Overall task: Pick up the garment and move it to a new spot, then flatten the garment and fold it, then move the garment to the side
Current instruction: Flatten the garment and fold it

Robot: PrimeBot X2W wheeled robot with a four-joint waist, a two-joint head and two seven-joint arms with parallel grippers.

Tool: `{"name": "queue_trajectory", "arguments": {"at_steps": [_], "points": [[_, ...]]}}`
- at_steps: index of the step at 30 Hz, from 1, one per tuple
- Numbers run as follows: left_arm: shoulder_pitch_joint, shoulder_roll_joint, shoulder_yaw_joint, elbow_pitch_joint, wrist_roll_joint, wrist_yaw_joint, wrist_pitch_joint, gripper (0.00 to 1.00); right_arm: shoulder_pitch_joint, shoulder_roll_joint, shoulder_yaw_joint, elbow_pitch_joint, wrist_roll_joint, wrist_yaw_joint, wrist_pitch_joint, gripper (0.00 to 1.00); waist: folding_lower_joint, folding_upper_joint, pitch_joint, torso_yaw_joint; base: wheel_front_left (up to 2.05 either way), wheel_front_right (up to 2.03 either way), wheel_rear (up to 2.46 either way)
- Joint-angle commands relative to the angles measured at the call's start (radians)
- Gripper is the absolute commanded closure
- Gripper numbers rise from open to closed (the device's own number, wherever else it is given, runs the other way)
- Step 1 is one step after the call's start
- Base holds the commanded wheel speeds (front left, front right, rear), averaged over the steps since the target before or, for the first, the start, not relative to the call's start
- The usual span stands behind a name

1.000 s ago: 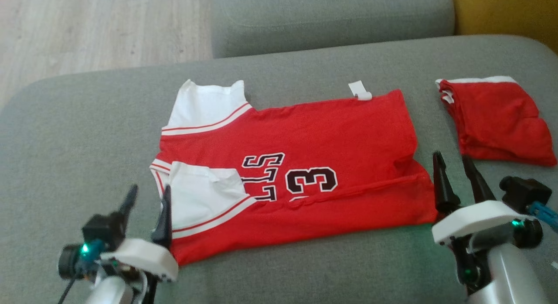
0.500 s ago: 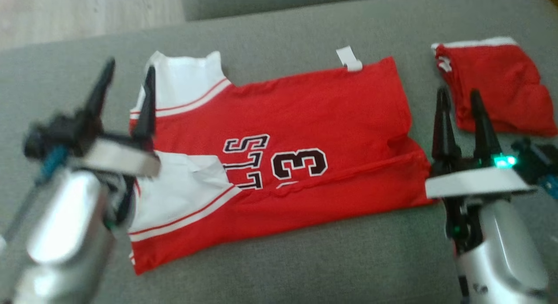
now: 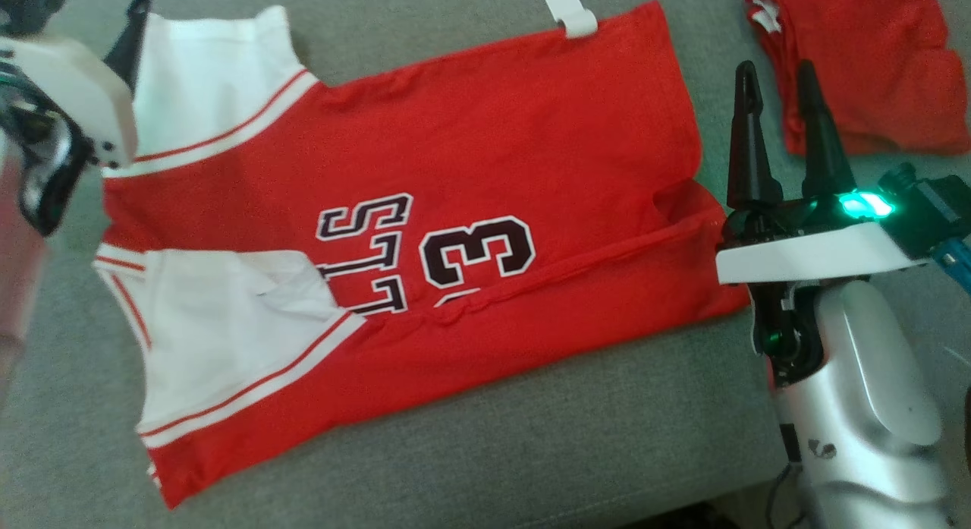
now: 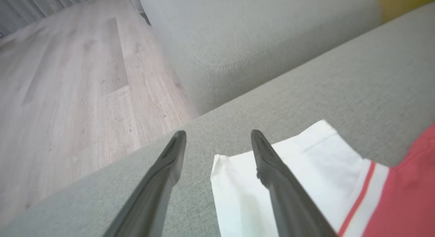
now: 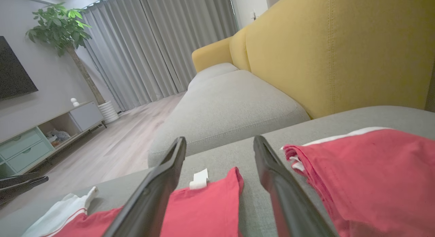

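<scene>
So, L gripper [image 4: 217, 135] is wide open, holding nothing: one finger over bare sofa [image 3: 531, 438], the other over the white sleeve [image 4: 244, 196] corner of the jersey [image 3: 485, 149]; contact w/ cloth unclear. R gripper [image 3: 774, 70] is also spread & empty, over the grey strip btw jersey hem and a folded red garment [image 3: 872, 66]. Jersey lies flat on sofa, near edge folded up over the number
</scene>
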Motion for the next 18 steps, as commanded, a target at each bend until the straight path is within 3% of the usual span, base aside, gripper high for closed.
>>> {"name": "queue_trajectory", "arguments": {"at_steps": [1, 7, 17, 18], "points": [[-0.058, 0.062, 0.015, -0.008, -0.013, -0.005, 0.02, 0.0, -0.02, -0.002, 0.025, -0.039, 0.007, -0.001, -0.011, 0.0, -0.0003, 0.0, 0.045, -0.036, 0.0, 0.0, 0.0], [-0.146, 0.11, -0.069, 0.109, -0.095, -0.005, 0.084, 0.0, -0.036, -0.002, 0.039, -0.061, 0.021, -0.001, -0.013, 0.0, -0.0003, 0.0, 0.1, -0.065, 0.0, 0.0, 0.0], [-0.18, 0.104, -0.158, 0.202, -0.197, -0.005, 0.141, 0.0, -0.036, -0.002, 0.028, -0.074, 0.019, -0.001, -0.014, 0.0, -0.0003, 0.0, 0.106, -0.064, 0.0, 0.0, 0.0], [-0.178, 0.099, -0.168, 0.204, -0.215, -0.005, 0.158, 0.53, -0.037, -0.002, 0.027, -0.071, 0.016, -0.001, -0.014, 0.0, -0.0003, 0.0, 0.105, -0.062, 0.0, 0.0, 0.0]]}}
